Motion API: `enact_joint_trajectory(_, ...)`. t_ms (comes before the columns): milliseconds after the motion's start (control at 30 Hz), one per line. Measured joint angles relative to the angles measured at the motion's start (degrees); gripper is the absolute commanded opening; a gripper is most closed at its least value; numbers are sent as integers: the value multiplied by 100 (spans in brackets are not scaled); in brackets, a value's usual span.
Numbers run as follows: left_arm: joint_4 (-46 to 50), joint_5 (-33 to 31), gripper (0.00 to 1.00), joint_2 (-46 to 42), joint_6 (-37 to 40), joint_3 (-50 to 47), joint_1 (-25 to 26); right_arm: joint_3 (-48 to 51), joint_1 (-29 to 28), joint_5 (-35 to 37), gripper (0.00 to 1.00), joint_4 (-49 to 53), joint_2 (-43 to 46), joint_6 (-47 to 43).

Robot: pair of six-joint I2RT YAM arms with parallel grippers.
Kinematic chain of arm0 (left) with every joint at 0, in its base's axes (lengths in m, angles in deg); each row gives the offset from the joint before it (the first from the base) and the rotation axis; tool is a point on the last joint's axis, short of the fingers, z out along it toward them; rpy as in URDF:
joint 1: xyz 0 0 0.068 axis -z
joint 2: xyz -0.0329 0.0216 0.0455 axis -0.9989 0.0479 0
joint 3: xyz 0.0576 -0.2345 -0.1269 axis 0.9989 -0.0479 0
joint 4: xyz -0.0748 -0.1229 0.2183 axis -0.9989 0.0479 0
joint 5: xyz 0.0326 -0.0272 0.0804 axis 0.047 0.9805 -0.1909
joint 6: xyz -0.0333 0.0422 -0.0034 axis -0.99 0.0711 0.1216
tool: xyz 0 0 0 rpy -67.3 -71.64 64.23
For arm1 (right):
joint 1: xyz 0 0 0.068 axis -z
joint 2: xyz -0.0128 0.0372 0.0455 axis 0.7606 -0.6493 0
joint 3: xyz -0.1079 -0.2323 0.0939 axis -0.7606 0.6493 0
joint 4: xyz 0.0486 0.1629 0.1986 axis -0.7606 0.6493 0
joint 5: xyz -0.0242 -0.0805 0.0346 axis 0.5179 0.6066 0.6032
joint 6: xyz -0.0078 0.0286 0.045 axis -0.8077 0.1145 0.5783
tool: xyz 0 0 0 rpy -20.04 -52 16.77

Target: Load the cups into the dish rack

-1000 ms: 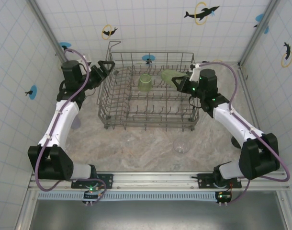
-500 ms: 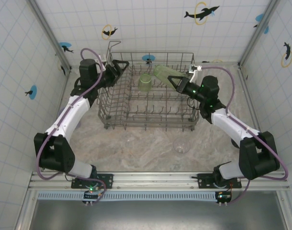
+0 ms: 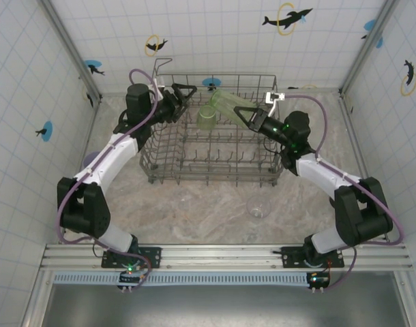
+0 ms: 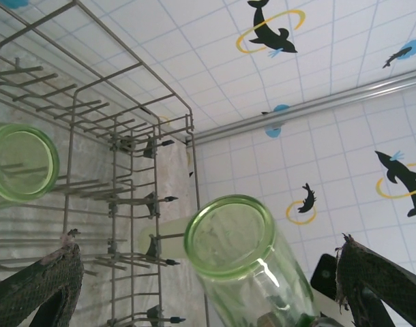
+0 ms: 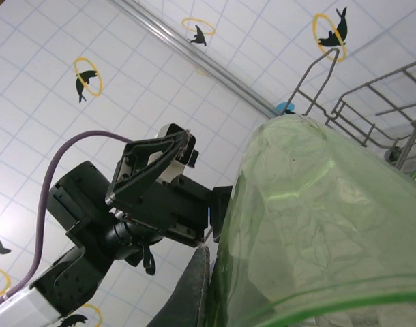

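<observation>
Here the right pincer (image 3: 241, 113) is clenched on one end of a green tumbler (image 3: 225, 102), likely light and slippery, above the dish rack (image 3: 211, 178); the left pincer (image 3: 189, 94) gapes released.

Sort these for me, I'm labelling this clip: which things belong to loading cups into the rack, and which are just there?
Job: dish rack; held green cup; green cup in the rack; clear glass outside the rack.
Just there: dolphin wall stickers; metal rail in front.
</observation>
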Motion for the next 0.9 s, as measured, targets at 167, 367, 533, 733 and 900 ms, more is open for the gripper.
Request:
enact_joint_trajectory(167, -136, 37, 97, 140, -146, 9, 170, 2, -52, -66, 0, -343, -116, 275)
enact_joint_trajectory(367, -273, 87, 97, 345, -264, 92, 319, 4, -92, -83, 0, -946, -341, 695)
enact_joint_trajectory(533, -422, 103, 97, 411, -389, 98, 376, 2, -166, -85, 0, -1097, -457, 852)
enact_joint_trajectory(733, -614, 81, 94, 413, -584, 96, 551, 4, -234, -76, 0, -1268, -586, 997)
enact_joint_trajectory(900, -726, -13, 88, 417, -660, 85, 619, -68, -278, -44, 0, -1425, -713, 1045)
